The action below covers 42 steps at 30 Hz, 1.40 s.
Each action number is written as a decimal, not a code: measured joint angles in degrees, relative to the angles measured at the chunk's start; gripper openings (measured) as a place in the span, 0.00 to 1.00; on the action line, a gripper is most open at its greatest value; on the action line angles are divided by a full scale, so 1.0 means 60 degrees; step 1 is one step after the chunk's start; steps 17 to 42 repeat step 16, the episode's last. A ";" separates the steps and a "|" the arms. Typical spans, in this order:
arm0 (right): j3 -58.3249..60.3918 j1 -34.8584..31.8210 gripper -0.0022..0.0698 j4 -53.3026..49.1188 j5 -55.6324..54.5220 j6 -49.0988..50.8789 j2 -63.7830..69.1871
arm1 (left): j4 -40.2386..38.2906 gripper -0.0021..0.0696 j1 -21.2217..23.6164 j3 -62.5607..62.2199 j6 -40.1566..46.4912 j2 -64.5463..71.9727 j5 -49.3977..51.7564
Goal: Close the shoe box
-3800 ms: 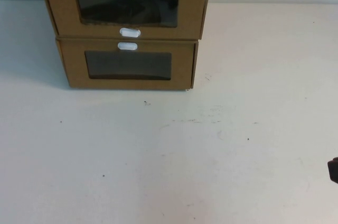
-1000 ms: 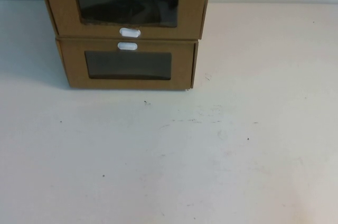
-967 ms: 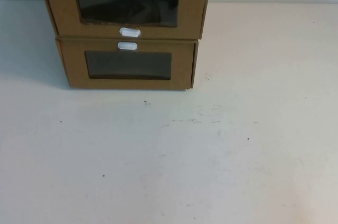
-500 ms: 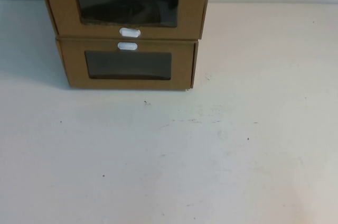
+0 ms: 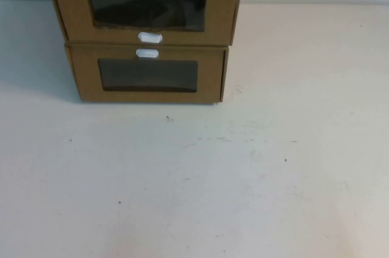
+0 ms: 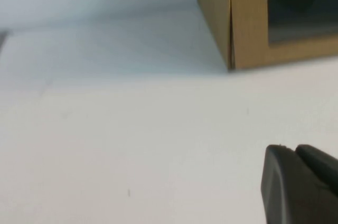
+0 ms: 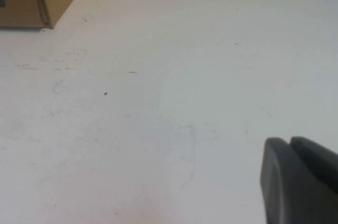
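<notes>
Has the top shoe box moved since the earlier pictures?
No. The top shoe box sits as before on the lower box, their white tabs still lined up.

My white table (image 5: 255,167) carried a lower cardboard box (image 5: 149,75) directly on its surface, at the far left; small dark specks (image 5: 168,118) marked the tabletop.

My left gripper (image 6: 301,182) and right gripper (image 7: 298,179) hung above the tabletop.
</notes>
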 joint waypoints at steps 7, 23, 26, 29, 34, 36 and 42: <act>0.0000 0.0000 0.01 0.0007 0.0014 0.0000 0.0000 | 0.0455 0.03 0.0000 0.0000 -0.0304 0.0000 0.1089; 0.0000 0.0000 0.01 0.0022 0.0014 0.0000 0.0000 | 0.0455 0.03 0.0000 0.0000 -0.0340 0.0000 0.1086; 0.0000 0.0000 0.01 0.0022 0.0014 0.0000 0.0000 | 0.0455 0.03 0.0000 0.0000 -0.0340 0.0000 0.1086; 0.0000 0.0000 0.01 0.0022 0.0014 0.0000 0.0000 | 0.0455 0.03 0.0000 0.0000 -0.0340 0.0000 0.1086; 0.0000 0.0000 0.01 0.0022 0.0014 0.0000 0.0000 | 0.0455 0.03 0.0000 0.0000 -0.0340 0.0000 0.1086; 0.0000 0.0000 0.01 0.0022 0.0014 0.0000 0.0000 | 0.0455 0.03 0.0000 0.0000 -0.0340 0.0000 0.1086; 0.0000 0.0000 0.01 0.0022 0.0014 0.0000 0.0000 | 0.0455 0.03 0.0000 0.0000 -0.0340 0.0000 0.1086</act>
